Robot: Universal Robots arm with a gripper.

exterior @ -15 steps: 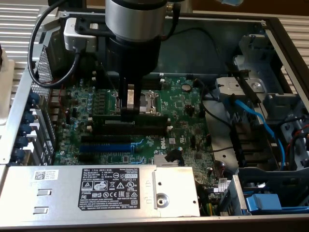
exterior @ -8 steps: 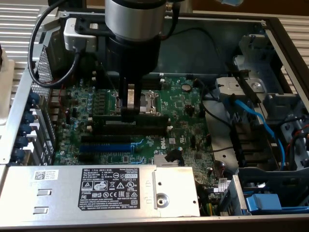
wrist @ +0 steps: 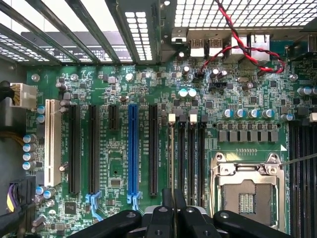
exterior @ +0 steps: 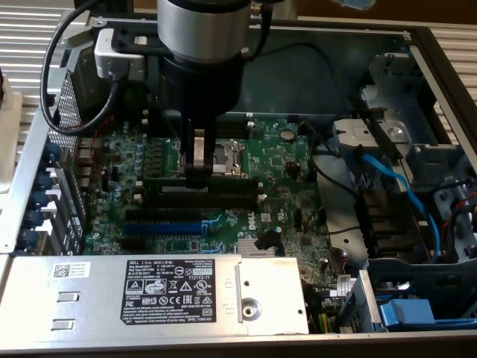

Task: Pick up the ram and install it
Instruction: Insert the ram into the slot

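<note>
My fingers (exterior: 192, 155) are nearly closed, pinching the ram (exterior: 231, 183) at mid-length from above. It stands on edge directly below them, its long axis running from the exterior view's left to its right, in line with the black slots (exterior: 223, 201). The CPU socket (exterior: 227, 158) lies just beyond on the far side and the blue slot (exterior: 160, 226) lies nearer; I cannot tell whether the ram is seated.

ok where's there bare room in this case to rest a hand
Free: the flat power supply cover, between the case rim and the motherboard. Crowded: the board around the gripper on the ram, and the cabled drive bay.
</note>
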